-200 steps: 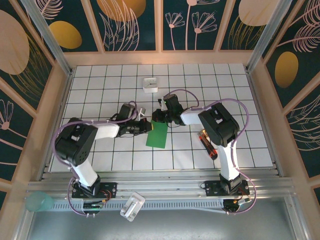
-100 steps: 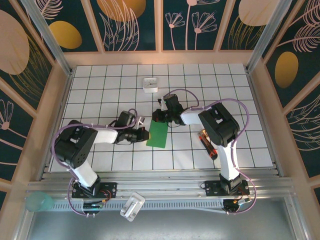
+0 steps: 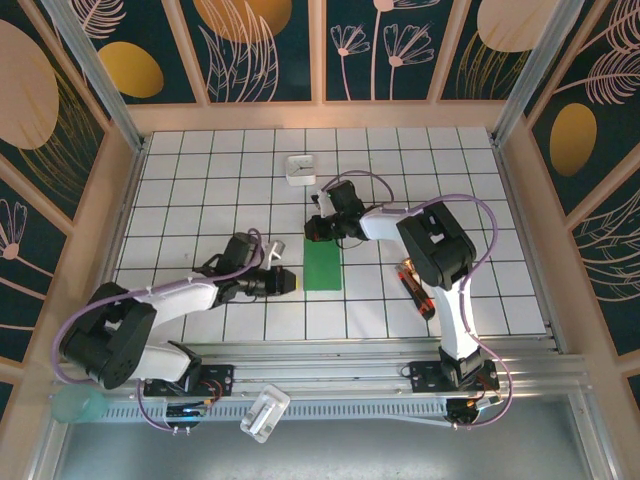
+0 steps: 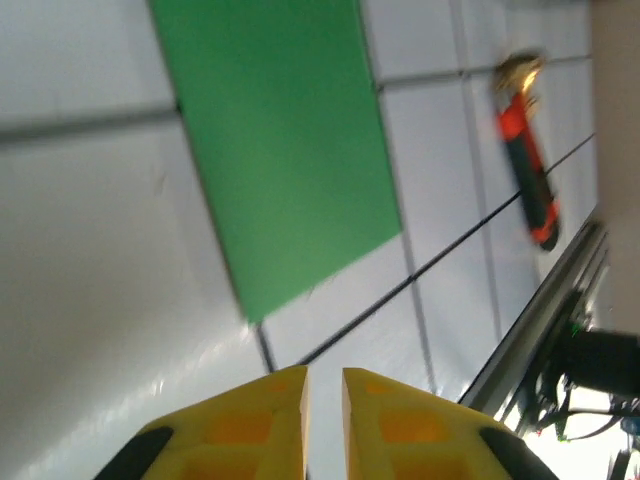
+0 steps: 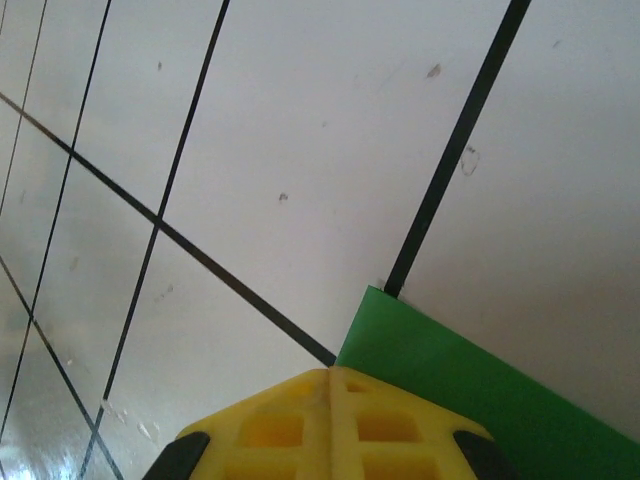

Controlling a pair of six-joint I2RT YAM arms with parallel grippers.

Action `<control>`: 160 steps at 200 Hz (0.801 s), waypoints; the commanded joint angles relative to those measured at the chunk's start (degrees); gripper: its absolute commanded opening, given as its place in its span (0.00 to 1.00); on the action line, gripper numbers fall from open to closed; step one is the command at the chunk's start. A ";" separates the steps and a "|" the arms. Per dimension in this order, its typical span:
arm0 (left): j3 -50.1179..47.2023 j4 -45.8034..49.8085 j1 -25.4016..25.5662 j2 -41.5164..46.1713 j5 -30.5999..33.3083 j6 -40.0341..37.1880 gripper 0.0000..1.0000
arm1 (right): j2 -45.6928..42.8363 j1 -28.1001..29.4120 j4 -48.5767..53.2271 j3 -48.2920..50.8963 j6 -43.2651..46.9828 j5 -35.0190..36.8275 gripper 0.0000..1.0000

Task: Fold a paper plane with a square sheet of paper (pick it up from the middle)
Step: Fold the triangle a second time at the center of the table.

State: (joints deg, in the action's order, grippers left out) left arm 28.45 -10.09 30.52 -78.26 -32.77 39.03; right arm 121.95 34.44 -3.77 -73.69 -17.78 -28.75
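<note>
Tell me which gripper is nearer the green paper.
Right. The right gripper sits shut at the green paper's far left corner; the left gripper lies short of its near left corner.

Top camera high above table [image 3: 480,180], looking down. 2 wrist cameras close, low, both catching green paper [image 4: 280,150].

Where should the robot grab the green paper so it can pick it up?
Probably its left long edge, coming low from the left. The green paper lies flat, so only an edge can be pinched, and that one faces the left gripper.
</note>
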 commanded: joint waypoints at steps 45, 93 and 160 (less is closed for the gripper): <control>7.51 -11.52 0.86 -11.69 4.58 8.10 0.24 | -21.57 -2.75 8.92 14.77 -0.02 -2.09 0.22; 12.32 -6.85 2.56 -17.17 5.85 3.43 0.15 | -34.62 -0.96 9.65 29.76 -10.50 7.12 0.29; 12.52 -8.10 2.61 -23.65 4.23 1.37 0.03 | -35.52 4.37 3.02 35.79 -19.47 10.84 0.33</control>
State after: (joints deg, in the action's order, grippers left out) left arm 40.95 -18.09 33.28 -100.38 -28.03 42.26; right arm 87.29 38.00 2.76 -39.13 -33.39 -20.56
